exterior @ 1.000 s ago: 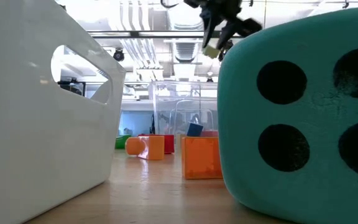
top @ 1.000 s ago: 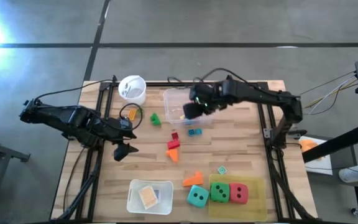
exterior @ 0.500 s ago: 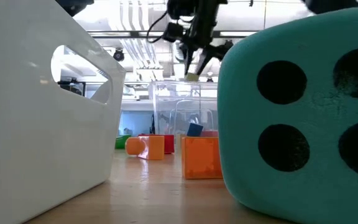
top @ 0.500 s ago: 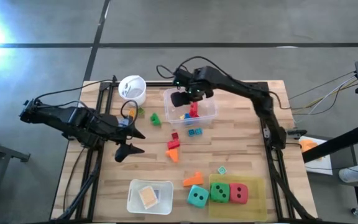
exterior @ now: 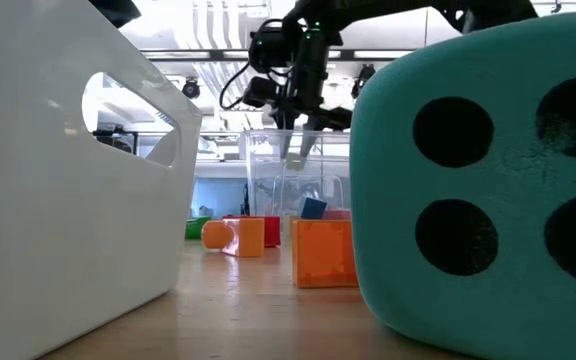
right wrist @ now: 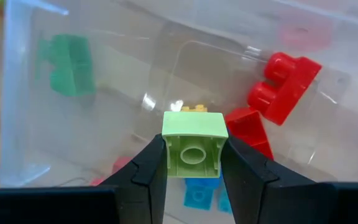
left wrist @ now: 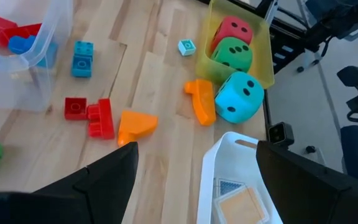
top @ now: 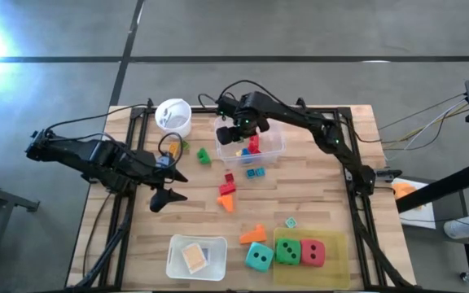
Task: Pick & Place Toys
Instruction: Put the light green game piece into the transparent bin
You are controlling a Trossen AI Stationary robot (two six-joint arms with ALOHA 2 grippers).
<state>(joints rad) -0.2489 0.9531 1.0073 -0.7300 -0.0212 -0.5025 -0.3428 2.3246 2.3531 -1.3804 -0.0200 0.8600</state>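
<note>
My right gripper [top: 236, 135] points down over the clear tub [top: 272, 153] at the far middle and is shut on a light green block [right wrist: 194, 147]. Red and blue blocks [right wrist: 283, 78] lie in the tub. A green block [top: 203, 155], red blocks [top: 228, 185], a blue block [top: 256, 172] and orange blocks [top: 253, 234] lie loose on the table. The teal die [top: 258, 258] stands beside the green die [top: 287, 251] and the red die [top: 313, 252], which sit in a yellow tray. My left gripper [top: 169, 187] hovers open at the left. My right gripper pinches the light green block by two opposite sides [right wrist: 166, 149] between its two fingers [right wrist: 149, 167]. The fingers come from above and point down. The block's hollow underside faces the wrist camera. The block [exterior: 295, 160] hangs clear over the left part of the tub.
A white cup [top: 173, 115] stands at the far left beside the tub. A white bin [top: 174, 259] with a flat tile [top: 195, 257] sits near the front edge. The yellow tray [top: 337, 244] stands at the front right. Bare wood lies between the loose blocks.
My right gripper has come down from high above to just over the clear tub and has gone a little toward the table's left edge. It has kept hold of the light green block.
</note>
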